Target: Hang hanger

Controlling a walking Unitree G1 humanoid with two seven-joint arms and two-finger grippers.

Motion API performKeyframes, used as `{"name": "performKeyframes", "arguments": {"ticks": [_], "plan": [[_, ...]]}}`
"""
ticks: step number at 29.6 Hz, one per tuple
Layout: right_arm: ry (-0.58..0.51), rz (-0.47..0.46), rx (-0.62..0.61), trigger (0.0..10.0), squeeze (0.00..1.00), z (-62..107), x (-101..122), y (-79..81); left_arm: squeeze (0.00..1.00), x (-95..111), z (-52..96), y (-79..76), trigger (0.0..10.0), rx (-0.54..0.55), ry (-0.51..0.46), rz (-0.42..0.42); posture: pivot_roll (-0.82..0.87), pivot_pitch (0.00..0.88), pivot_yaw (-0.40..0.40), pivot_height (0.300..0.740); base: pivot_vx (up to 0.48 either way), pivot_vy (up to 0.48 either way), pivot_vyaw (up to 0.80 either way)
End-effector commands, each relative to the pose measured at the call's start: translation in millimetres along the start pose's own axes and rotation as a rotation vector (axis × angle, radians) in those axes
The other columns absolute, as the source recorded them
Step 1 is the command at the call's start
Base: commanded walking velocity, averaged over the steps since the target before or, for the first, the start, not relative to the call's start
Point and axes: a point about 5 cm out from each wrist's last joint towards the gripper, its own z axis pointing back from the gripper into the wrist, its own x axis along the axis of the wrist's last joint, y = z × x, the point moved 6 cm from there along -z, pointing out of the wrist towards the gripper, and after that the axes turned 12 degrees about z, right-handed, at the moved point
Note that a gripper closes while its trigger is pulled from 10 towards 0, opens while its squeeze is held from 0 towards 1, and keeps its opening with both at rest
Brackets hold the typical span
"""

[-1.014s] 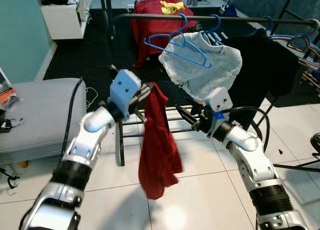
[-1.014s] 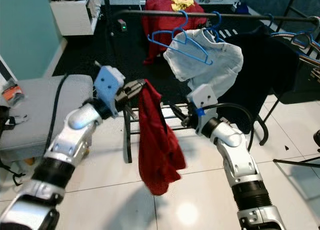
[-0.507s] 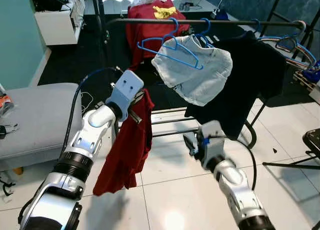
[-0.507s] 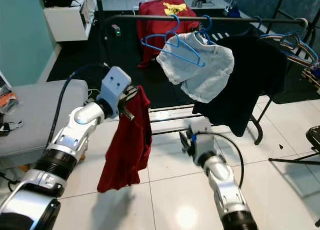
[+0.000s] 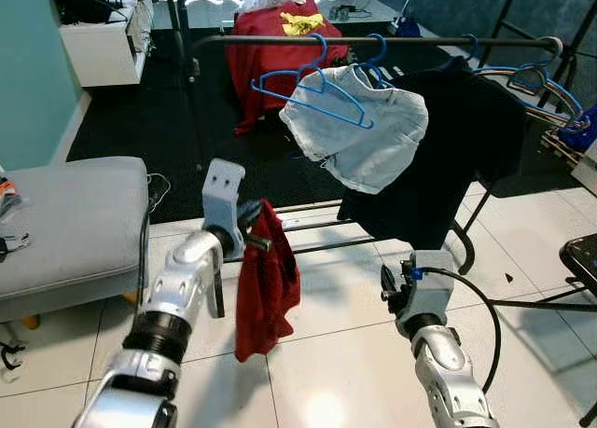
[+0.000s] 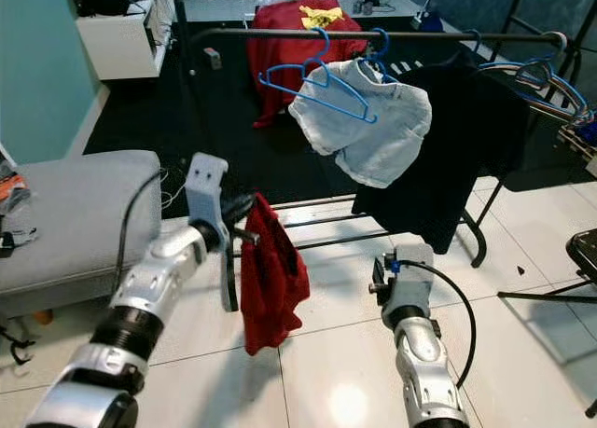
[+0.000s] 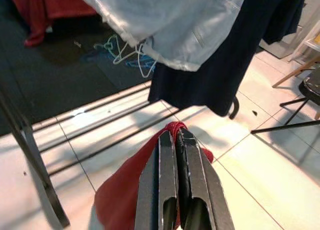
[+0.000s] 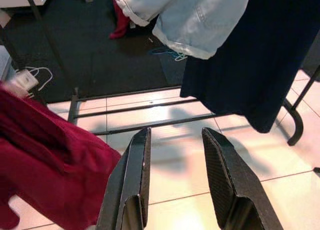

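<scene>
Two grippers, left gripper [image 7: 176, 140] pinching red garment [image 5: 266, 283], right gripper [image 8: 175, 155] spread

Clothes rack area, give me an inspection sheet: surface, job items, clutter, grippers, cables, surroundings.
Surface: white tiled floor, glossy; dark carpet beyond.
Job's things: red garment hanging from the left gripper; clothes rail carrying blue hangers, a pale garment and a black garment.
Clutter: loose hangers on the carpet.
Grippers: left gripper jaws shut on the red garment, below the rail; right gripper jaws open, empty, low over the tiles.
Cables: black cable looping off the right arm.
Surroundings: grey couch; red-covered furniture behind the rail.
</scene>
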Motion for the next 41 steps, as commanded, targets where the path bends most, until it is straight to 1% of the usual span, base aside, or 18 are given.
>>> {"name": "performKeyframes", "arguments": {"ticks": [1, 2, 3, 6, 7, 8, 10, 11, 13, 16, 18, 23, 24, 28, 33, 39, 41], "plan": [[-0.017, -0.018, -0.058, 10.0, 0.0, 0.0, 7.0, -7.5, 0.0, -8.6, 5.7, -8.3, 10.0, -0.013, 0.008, 0.005, -0.06, 0.128, -0.022, 0.74, 0.0, 0.0, 0.0], [-0.017, -0.018, -0.058, 10.0, 0.0, 0.0, 7.0, -7.5, 0.0, -8.6, 5.7, -8.3, 10.0, -0.013, 0.008, 0.005, -0.06, 0.128, -0.022, 0.74, 0.0, 0.0, 0.0], [-0.022, -0.017, -0.081, 10.0, 0.0, -2.2, 12.6, -11.7, 0.0, -12.4, 8.6, -12.4, 10.0, -0.018, 0.008, -0.023, -0.06, 0.13, -0.023, 0.74, 0.0, 0.0, 0.0], [-0.025, -0.015, -0.098, 10.0, 0.0, -4.5, 17.6, -15.4, 0.0, -16.0, 11.0, -15.7, 10.0, -0.025, 0.011, -0.035, -0.07, 0.133, -0.025, 0.74, 0.0, 0.0, 0.0], [-0.032, -0.014, -0.106, 10.0, 0.0, -6.9, 23.3, -18.2, 0.0, -19.3, 13.4, -19.7, 10.0, -0.036, 0.007, -0.043, -0.07, 0.134, -0.027, 0.74, 0.0, 0.0, 0.0], [-0.032, -0.014, -0.106, 10.0, 0.0, -6.9, 23.3, -18.2, 0.0, -19.3, 13.4, -19.7, 10.0, -0.036, 0.007, -0.043, -0.07, 0.134, -0.027, 0.74, 0.0, 0.0, 0.0], [-0.05, -0.021, -0.098, 10.0, 0.0, -8.6, 29.1, -18.3, 0.0, -24.8, 16.7, -28.0, 10.0, -0.062, 0.004, -0.055, -0.07, 0.135, -0.029, 0.74, 0.0, 0.0, 0.0], [-0.05, -0.021, -0.098, 10.0, 0.0, -8.6, 29.1, -18.3, 0.0, -24.8, 16.7, -28.0, 10.0, -0.062, 0.004, -0.055, -0.07, 0.135, -0.029, 0.74, 0.0, 0.0, 0.0], [-0.067, -0.034, -0.096, 10.0, 0.0, -7.9, 31.3, -17.1, 0.0, -28.7, 17.7, -31.5, 10.0, -0.068, 0.009, -0.085, -0.07, 0.137, -0.03, 0.74, 0.0, 0.0, 0.0], [-0.067, -0.034, -0.096, 10.0, 0.0, -7.9, 31.3, -17.1, 0.0, -28.7, 17.7, -31.5, 10.0, -0.068, 0.009, -0.085, -0.07, 0.137, -0.03, 0.74, 0.0, 0.0, 0.0], [-0.092, -0.026, -0.081, 10.0, 0.0, -6.8, 36.3, -12.0, 0.0, -29.3, 17.1, -25.3, 10.0, -0.026, 0.007, -0.072, -0.08, 0.139, -0.032, 0.74, 0.0, 0.0, 0.0], [-0.101, -0.019, -0.074, 10.0, 0.0, -6.4, 38.3, -9.8, 0.0, -28.9, 17.0, -22.4, 10.0, -0.007, 0.005, -0.063, -0.08, 0.139, -0.032, 0.74, 0.0, 0.0, 0.0], [-0.114, -0.007, -0.067, 10.0, 0.0, -6.1, 40.4, -7.0, 0.0, -27.2, 17.2, -20.5, 10.0, 0.002, -0.005, -0.055, -0.07, 0.138, -0.036, 0.74, 0.0, 0.0, 0.0], [-0.143, 0.009, -0.054, 10.0, 0.0, -6.1, 46.8, -2.5, 0.0, -22.3, 18.6, -22.3, 10.0, -0.002, -0.029, -0.046, -0.07, 0.138, -0.036, 0.74, 0.0, 0.0, 0.0], [-0.154, 0.015, -0.047, 10.0, 0.0, -5.9, 49.3, -1.0, 0.0, -20.9, 18.8, -23.8, 10.0, -0.006, -0.036, -0.047, -0.08, 0.139, -0.035, 0.74, 0.0, 0.0, 0.0], [-0.166, 0.019, -0.035, 10.0, 0.0, -3.8, 52.1, 2.2, 0.0, -19.0, 18.9, -26.3, 10.0, -0.013, -0.048, -0.045, -0.08, 0.141, -0.039, 0.74, 0.312, 0.0, 0.0], [-0.167, -0.014, -0.052, 10.0, 0.0, -4.4, 53.8, -2.5, 0.0, -16.2, 19.9, -25.7, 10.0, -0.015, -0.059, -0.042, -0.08, 0.135, -0.04, 0.74, 0.381, 0.0, 0.0]]}}
